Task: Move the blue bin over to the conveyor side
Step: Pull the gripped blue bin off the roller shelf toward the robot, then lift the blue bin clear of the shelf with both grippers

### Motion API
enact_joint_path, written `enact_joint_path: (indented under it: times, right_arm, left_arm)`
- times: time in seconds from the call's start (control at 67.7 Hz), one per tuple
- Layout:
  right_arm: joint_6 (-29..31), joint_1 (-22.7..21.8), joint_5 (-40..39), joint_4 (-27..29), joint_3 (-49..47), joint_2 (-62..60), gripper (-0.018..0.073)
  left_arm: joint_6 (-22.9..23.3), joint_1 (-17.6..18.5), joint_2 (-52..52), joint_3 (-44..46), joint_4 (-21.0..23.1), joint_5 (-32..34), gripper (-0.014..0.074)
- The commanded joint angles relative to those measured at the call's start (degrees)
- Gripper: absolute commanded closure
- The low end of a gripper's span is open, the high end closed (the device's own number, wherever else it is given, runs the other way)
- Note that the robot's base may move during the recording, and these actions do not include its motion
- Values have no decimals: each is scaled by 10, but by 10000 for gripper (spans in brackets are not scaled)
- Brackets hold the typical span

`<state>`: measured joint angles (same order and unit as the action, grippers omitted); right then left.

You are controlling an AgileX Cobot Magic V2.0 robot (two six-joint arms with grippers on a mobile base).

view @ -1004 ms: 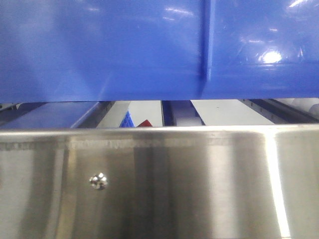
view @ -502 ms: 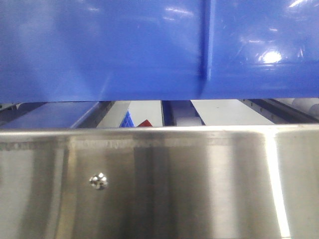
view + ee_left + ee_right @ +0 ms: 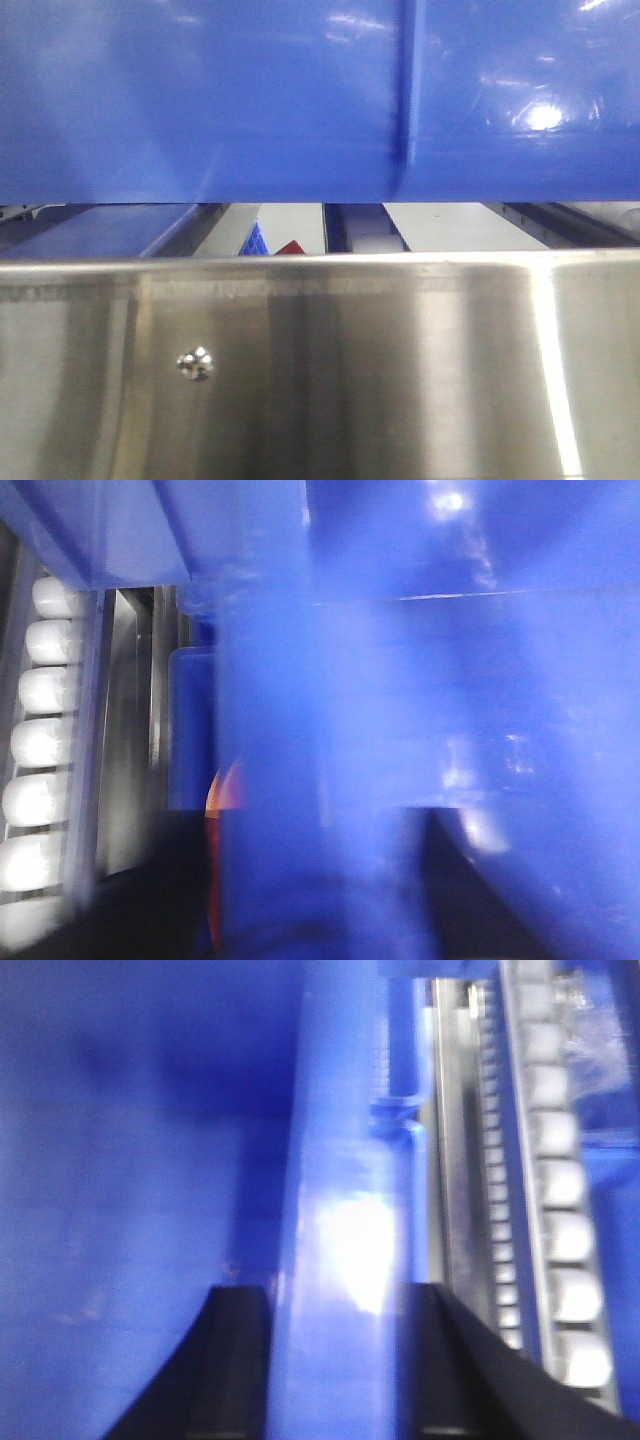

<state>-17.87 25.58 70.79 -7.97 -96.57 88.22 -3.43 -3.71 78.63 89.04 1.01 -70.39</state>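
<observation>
That bin [image 3: 200, 100] looks stiff but slick; your left claw [image 3: 300, 825] and right claw [image 3: 335, 1300] each clamp its wall, good spot.

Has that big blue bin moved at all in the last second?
Yes, slightly. The blue bin has slid left: its vertical rib sits nearer the screw on the steel panel, which stayed put.

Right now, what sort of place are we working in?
Probably a warehouse or factory conveyor line: white rollers in a track, a brushed stainless-steel panel, and the large blue bin.
</observation>
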Motion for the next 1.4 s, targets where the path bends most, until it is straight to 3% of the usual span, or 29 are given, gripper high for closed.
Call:
enact_joint_path:
  times: [0.0, 0.059, 0.487, 0.871, 1.093, 1.388]
  right_arm:
    - [3, 2, -8, 9, -3, -1, 649]
    - [3, 2, -8, 9, -3, -1, 635]
    - [3, 2, -8, 8, -28, -42, 647]
    - [14, 2, -8, -35, -60, -109, 647]
    - [28, 2, -8, -46, -59, -149, 647]
    - [30, 2, -62, -67, 58, -239, 647]
  left_arm:
    - [-1, 1, -1, 4, 13, 4, 630]
    - [-1, 1, -1, 4, 13, 4, 591]
    - [-1, 1, -39, 16, 18, 4, 616]
    - [-1, 1, -127, 56, 47, 5, 616]
    - [-1, 1, -179, 50, 48, 37, 616]
    - [-1, 1, -239, -32, 48, 76, 616]
